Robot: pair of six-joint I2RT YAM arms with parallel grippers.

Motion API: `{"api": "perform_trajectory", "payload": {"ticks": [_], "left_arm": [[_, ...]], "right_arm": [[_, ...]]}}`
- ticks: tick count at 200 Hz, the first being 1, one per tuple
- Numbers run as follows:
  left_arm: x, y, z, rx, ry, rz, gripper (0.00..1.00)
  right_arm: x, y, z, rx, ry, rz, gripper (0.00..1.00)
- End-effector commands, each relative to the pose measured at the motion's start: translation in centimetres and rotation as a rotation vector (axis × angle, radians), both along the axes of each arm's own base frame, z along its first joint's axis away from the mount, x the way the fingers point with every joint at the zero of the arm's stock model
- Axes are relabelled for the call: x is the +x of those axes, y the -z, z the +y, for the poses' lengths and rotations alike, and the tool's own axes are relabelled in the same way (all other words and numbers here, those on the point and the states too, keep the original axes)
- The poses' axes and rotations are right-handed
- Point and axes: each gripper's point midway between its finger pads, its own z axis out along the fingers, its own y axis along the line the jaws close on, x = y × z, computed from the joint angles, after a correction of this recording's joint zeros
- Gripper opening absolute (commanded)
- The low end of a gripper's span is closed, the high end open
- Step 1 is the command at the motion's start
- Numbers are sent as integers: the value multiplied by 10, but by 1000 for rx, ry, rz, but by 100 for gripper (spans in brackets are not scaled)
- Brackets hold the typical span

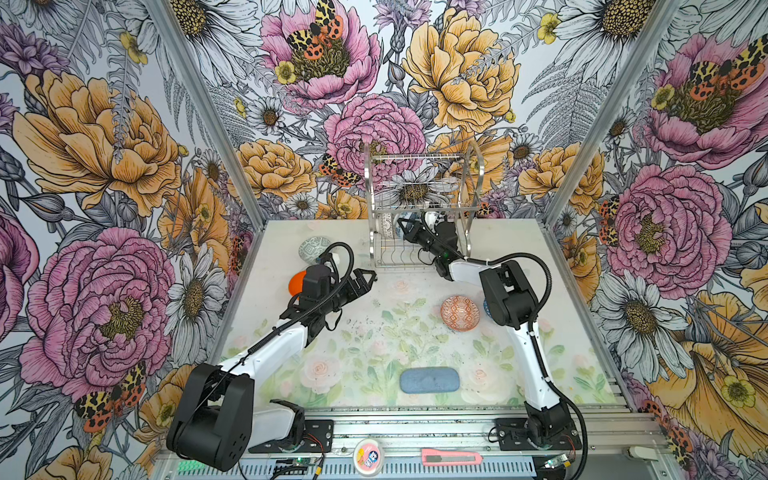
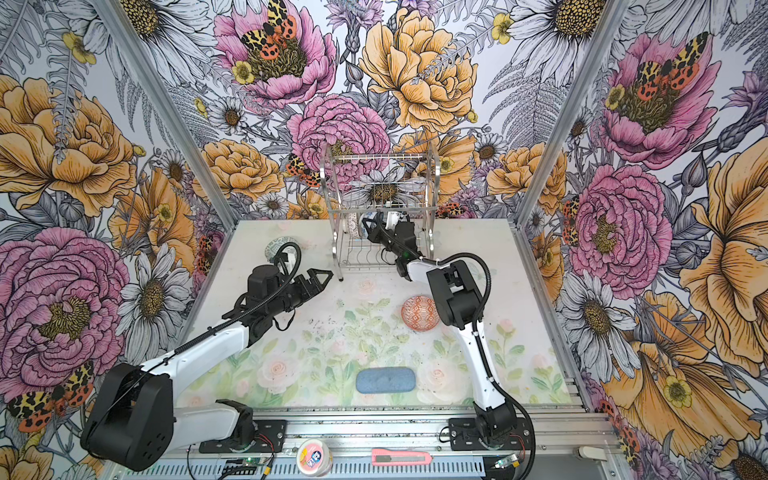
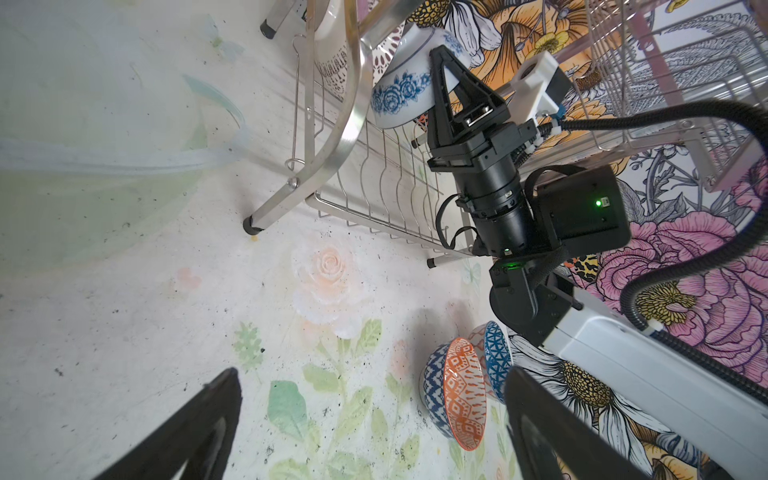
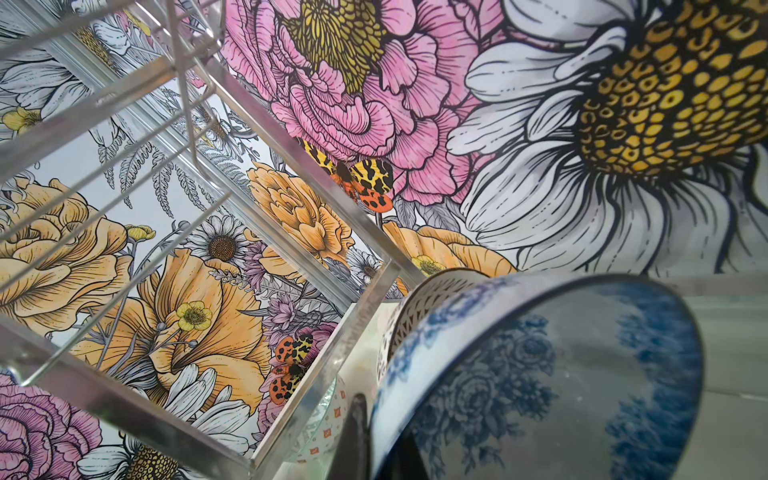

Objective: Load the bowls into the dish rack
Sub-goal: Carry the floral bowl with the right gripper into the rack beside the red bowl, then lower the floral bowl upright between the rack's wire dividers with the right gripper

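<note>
Landmark for all positions: the dish rack (image 1: 480,174), standing at the far edge of the table (image 1: 374,332).

Right gripper (image 3: 436,62): reaches in through the rack's open front, under the upper tier. Its jaws are clamped together on the rim of the blue floral bowl (image 3: 399,97). The bowl is held on edge, not flat. Probable reason: the lower tier is a row of upright wires, and a bowl only slots between them edge-on. A rim pinch also keeps the fingers clear of the wires. The bowl's lower edge sits at the lower-tier wires; I cannot tell whether it is seated.

Lattice bowl (image 1: 386,224): already in the lower tier, on edge, at the rack's left end. The blue floral bowl is just beside it, so the load seems to be filling in a row from that end.

Left gripper (image 1: 368,282): jaws wide apart, holding nothing, poised off the rack's front left leg. It is probably kept there to stay out of the right arm's way.

On the table, not yet loaded:
- grey-green bowl (image 1: 314,248), left of the rack
- plain orange bowl (image 1: 296,282), left of the rack and nearer the front, partly behind the left arm
- orange-white geometric bowl (image 1: 459,313), in front of the rack
- dark-blue triangle bowl (image 3: 496,357), touching or just beside the geometric bowl

Blue-grey pad (image 1: 429,379): well in front of the rack, not part of the load.

Estimate: one bowl in, a second going in, four to go.
</note>
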Motion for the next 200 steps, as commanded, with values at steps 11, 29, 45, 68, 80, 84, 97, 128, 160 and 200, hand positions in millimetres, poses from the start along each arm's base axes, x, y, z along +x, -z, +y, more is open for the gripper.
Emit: {"api": "perform_trajectory", "payload": {"ticks": [11, 29, 45, 68, 80, 84, 97, 128, 160, 200], "left_arm": [[6, -15, -4, -5, 24, -53, 99], [7, -13, -4, -4, 25, -52, 99], [7, -12, -4, -4, 24, -47, 99], [7, -11, -4, -5, 25, -44, 99], [7, -11, -3, -3, 22, -46, 99], [8, -10, -3, -3, 20, -44, 99], [8, -8, -3, -3, 20, -38, 99], [9, -7, -4, -4, 22, -33, 99], [12, -7, -5, -10, 25, -32, 99], [12, -11, -13, -22, 44, -46, 99]], "right_arm": [[6, -21, 4, 31, -9, -66, 0], [8, -19, 5, 31, -7, -64, 0], [9, -18, 5, 29, -8, -65, 0], [11, -15, 6, 30, -7, -61, 0], [13, -14, 7, 32, -12, -62, 0], [13, -13, 7, 34, -12, -60, 0], [15, -11, 8, 34, -11, -56, 0], [18, -5, 9, 42, -12, -47, 0], [20, 0, 9, 30, -4, -41, 0], [20, 4, 8, 13, 1, -35, 0]]}}
